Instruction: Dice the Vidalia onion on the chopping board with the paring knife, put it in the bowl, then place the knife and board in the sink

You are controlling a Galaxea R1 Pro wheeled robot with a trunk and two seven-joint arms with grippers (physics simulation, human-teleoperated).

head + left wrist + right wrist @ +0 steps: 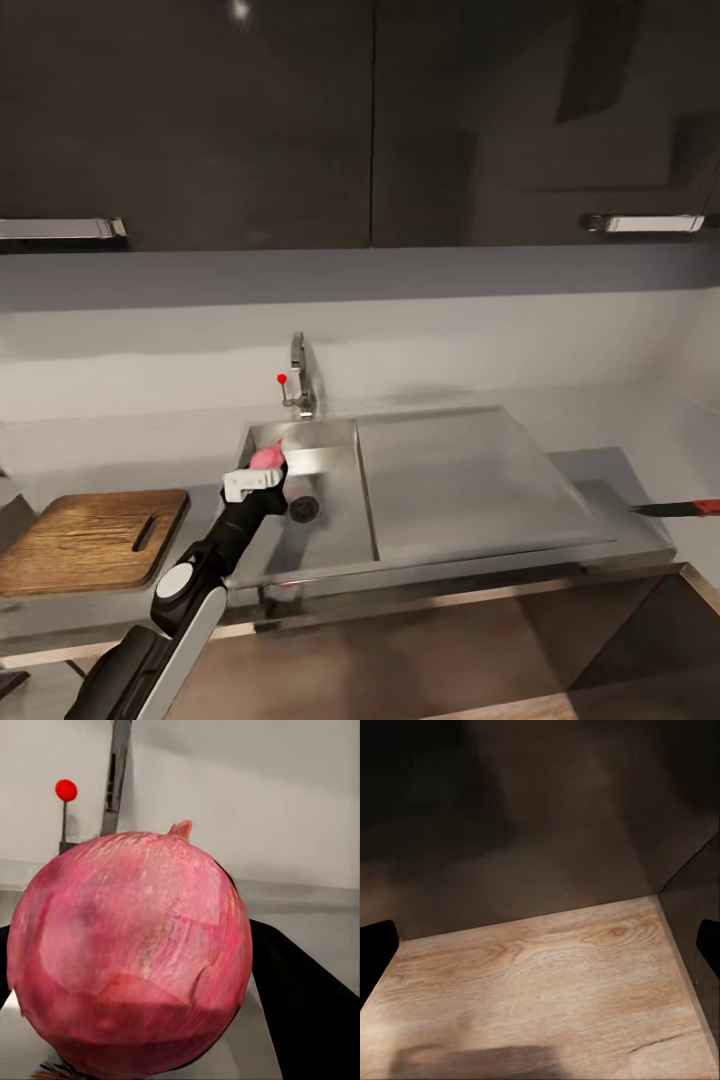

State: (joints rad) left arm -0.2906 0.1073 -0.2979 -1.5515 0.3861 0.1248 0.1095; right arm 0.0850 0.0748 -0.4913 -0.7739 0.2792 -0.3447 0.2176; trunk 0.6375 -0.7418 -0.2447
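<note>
Left gripper [262, 470] holding the onion [131, 956] over the sink [330, 490]: removal step, next calling for carriage to the board [90, 538].

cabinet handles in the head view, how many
2: one cabinet handle at the upper left edge, another cabinet handle at the upper right. More may lie beyond the frame.

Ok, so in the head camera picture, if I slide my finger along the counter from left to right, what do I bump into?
chopping board → left gripper holding the pink onion over the sink → drain → flat metal draining board → paring knife at the far right edge.
</note>
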